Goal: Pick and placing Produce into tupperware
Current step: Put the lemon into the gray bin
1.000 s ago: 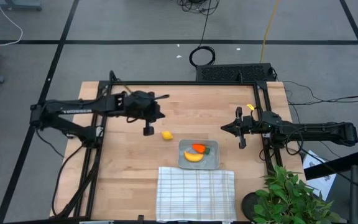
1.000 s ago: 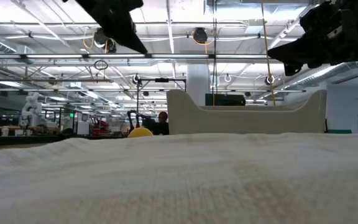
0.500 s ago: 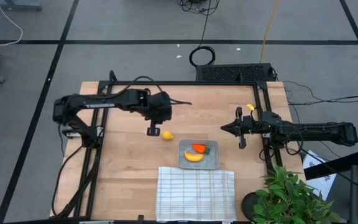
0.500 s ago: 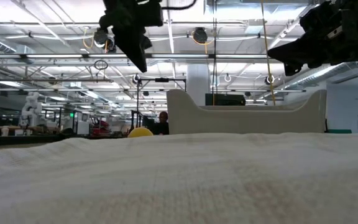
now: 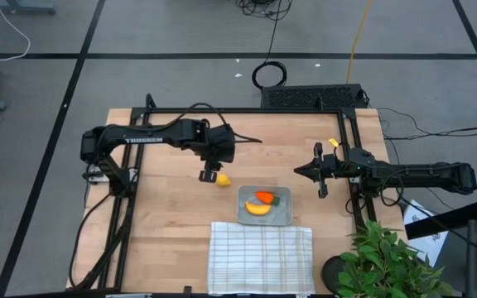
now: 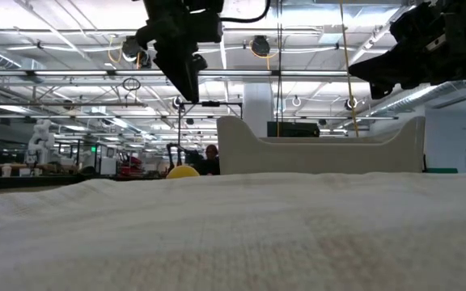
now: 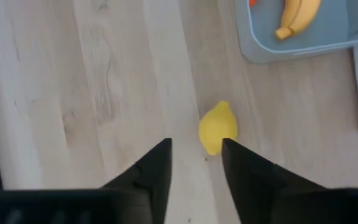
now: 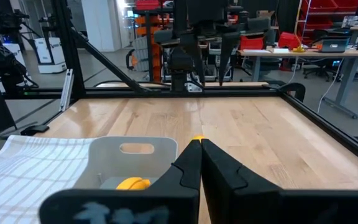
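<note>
Left gripper (image 7: 194,163): fingers spread, nothing between them, hovering above the table (image 5: 164,223) with the lemon (image 7: 217,127) just ahead of the tips and slightly toward one finger. Lemon (image 5: 223,180) resting on bare wood, near but apart from the tupperware (image 5: 243,217), on the side toward the left arm. Carrot (image 5: 265,197) and banana (image 5: 257,209) already lying inside the tupperware; lemon the only produce outside. Probable step: descent for the grasp. Risks, as judged: off-centre approach, one finger landing on the rounded lemon and rolling it away; closure too high, squeezing it out of the jaws; descent too deep, tips striking the wood. Correction advised: centre the gap over the lemon before lowering. Left arm pose: extended from its base at the table's left edge toward the middle, wrist bent downward, fingers pointing at the table. Right gripper (image 8: 201,163): fingers pressed together, empty, held above the table's right side, well apart from the tupperware; arm waiting, stretched level from its base. White checked cloth (image 5: 259,257) lying next to the tupperware, at the table's front edge.
</note>
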Motion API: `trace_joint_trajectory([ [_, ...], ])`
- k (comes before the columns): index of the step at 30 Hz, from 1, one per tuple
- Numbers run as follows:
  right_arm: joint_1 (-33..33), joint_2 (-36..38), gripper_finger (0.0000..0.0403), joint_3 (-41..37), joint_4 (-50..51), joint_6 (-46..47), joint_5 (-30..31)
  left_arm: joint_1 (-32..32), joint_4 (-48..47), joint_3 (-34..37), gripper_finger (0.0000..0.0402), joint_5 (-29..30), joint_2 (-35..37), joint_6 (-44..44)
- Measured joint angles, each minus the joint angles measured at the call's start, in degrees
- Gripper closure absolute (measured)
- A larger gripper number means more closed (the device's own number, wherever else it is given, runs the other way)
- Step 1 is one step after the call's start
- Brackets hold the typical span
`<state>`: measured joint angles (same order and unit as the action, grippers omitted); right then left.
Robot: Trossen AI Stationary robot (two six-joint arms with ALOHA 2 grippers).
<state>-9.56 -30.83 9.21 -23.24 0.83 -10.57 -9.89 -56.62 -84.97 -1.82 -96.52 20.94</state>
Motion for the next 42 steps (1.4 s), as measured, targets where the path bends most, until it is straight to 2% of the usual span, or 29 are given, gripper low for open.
trace_joint_trajectory([
  [9, 0.0, 0.0, 0.0403, 0.0, 0.0, 0.0, 0.0, 0.0, -0.3, 0.0, 0.0155, -0.2, 0.2, -5.3],
  [15, 0.0, 0.0, 0.0403, 0.0, 0.0, 0.1, 0.0, 0.1, -0.3, 0.0, 0.0116, -2.9, 0.1, -5.7],
  [23, 0.0, 0.0, 0.0403, 0.0, 0.9, 0.2, 0.0, 0.8, -0.4, -0.1, 0.0109, -10.2, -2.8, -5.8],
  [34, 0.0, -0.3, 0.0403, 0.1, 2.5, 0.2, 0.0, 1.6, 0.2, 0.0, 0.0109, -8.6, -10.8, -2.7],
  [42, 0.0, -0.4, 0.0403, 0.1, 2.7, 0.4, 0.0, 2.2, -0.3, 0.0, 0.0110, -5.3, -12.7, 0.4],
])
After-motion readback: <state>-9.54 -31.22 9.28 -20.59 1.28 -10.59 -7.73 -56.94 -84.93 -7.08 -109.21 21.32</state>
